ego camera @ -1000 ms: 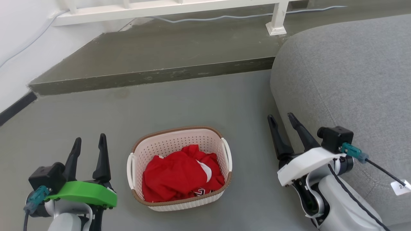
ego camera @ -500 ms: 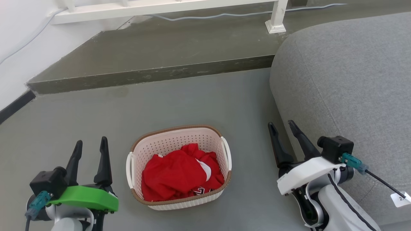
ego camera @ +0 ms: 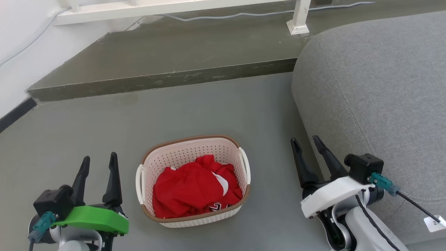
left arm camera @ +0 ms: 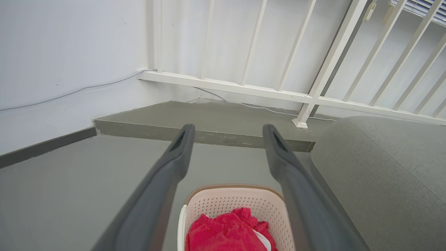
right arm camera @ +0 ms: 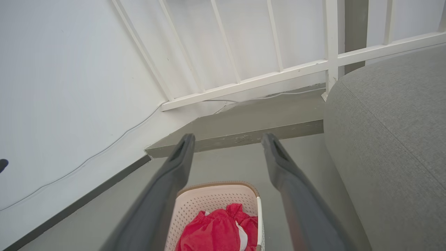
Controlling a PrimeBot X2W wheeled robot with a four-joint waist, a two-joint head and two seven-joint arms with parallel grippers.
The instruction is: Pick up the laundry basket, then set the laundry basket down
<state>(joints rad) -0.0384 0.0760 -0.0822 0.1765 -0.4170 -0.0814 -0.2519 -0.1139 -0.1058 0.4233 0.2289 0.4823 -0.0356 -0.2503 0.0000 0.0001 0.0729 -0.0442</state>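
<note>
Head view, basket [ego camera: 190, 152] between left gripper [ego camera: 99, 157], right gripper [ego camera: 305, 139]

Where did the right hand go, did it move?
Yes. The right hand dropped down the view: tips once above the laundry basket rim, now level with it.

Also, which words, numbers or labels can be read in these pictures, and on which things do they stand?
"2": on the white tag on a black cable; what follows the 2 is cut off, unreadable.
Unreadable: the black-and-white mark on the red garment in the laundry basket, crumpled.
No other text.
</note>
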